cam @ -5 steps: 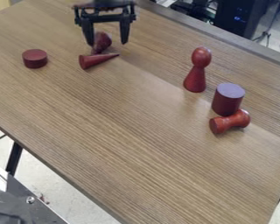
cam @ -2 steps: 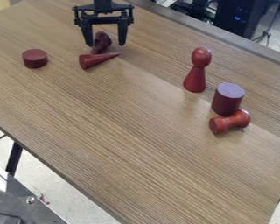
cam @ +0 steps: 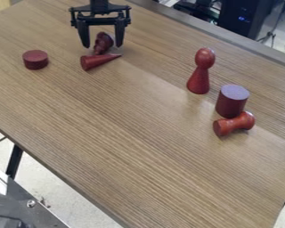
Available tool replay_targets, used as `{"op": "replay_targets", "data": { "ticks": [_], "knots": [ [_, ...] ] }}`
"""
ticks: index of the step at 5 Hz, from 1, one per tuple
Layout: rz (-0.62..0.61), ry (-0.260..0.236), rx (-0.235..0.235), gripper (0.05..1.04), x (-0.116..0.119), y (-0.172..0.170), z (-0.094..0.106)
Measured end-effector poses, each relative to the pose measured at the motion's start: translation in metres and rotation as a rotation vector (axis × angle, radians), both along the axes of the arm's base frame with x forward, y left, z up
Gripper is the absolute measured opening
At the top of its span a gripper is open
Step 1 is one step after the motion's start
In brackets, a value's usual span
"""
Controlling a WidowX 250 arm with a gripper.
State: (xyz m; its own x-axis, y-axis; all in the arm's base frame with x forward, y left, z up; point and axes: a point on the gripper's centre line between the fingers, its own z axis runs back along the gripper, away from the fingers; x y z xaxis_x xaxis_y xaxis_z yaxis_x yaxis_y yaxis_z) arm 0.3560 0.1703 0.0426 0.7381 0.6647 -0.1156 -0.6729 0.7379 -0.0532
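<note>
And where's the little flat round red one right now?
The flat round disc sits at the table's upper left, left of the lying cone.

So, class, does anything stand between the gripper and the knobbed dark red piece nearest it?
Nothing visible does. The gripper hangs with its jaws open, and the knobbed piece shows between them. The red cone lies on its side at the piece's near end, not between the two. This view leaves the gripper's height unclear.
</note>
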Motion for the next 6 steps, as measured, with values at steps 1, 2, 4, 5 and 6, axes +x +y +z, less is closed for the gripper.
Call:
{"op": "replay_targets", "data": {
  "ticks": [1, 2, 4, 5, 6],
  "knots": [
    [0.006, -0.006, -0.004, 0.825, -0.002, 0.004, -0.001],
    [0.006, -0.007, -0.014, 0.526, -0.004, 0.004, -0.004],
    [0.012, -0.004, -0.024, 0.438, -0.002, 0.005, -0.003],
    [-0.012, 0.011, 0.025, 0.437, 0.004, 0.008, 0.007],
    [-0.067, -0.005, 0.114, 0.437, 0.020, 0.004, 0.028]
  ]
}}
